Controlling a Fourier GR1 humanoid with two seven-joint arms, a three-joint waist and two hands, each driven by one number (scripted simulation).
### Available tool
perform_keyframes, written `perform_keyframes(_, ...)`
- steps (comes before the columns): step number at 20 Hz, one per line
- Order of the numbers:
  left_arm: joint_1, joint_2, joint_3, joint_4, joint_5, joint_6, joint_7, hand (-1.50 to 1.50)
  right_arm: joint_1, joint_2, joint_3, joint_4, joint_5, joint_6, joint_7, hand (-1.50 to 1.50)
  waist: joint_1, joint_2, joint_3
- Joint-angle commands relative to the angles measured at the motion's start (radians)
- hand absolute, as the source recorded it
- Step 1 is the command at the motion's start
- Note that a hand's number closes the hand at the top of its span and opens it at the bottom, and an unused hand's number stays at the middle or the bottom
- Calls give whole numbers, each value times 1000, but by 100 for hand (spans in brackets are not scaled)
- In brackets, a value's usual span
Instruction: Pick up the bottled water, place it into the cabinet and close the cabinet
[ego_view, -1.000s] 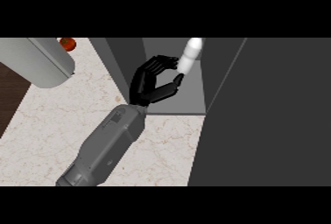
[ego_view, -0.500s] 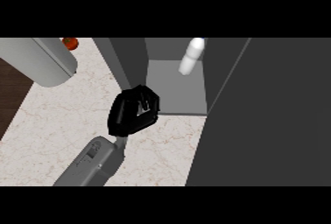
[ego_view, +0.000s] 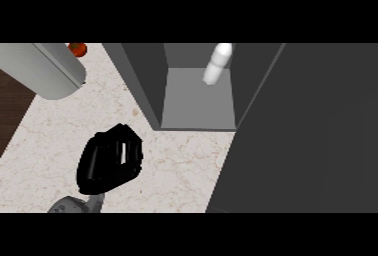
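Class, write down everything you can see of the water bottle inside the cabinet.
The bottle is slim, whitish and plain, like pale plastic. It stands on the grey floor of the open cabinet, near its back right corner, leaning slightly in this view. Its top meets the view's upper edge, hiding any cap. Nothing else touches it.

A kitchen: marbled counter (ego_view: 177, 165), open grey cabinet (ego_view: 196, 102) on it.
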Motion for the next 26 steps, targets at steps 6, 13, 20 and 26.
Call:
perform_keyframes(6,188,99,97,-155,53,-63,-26,150,-272,289,248,151,134,-56,201,150,13,1,-2)
perform_keyframes(13,276,142,146,-196,68,-121,-49,150,-506,291,240,244,215,-156,212,150,12,3,-2)
perform_keyframes(20,319,186,197,-205,113,-203,-60,150,-648,288,118,371,183,-302,219,150,40,10,-3)
perform_keyframes(26,357,230,246,-210,123,-259,-69,150,-796,293,-40,586,14,-393,178,150,41,15,-1)
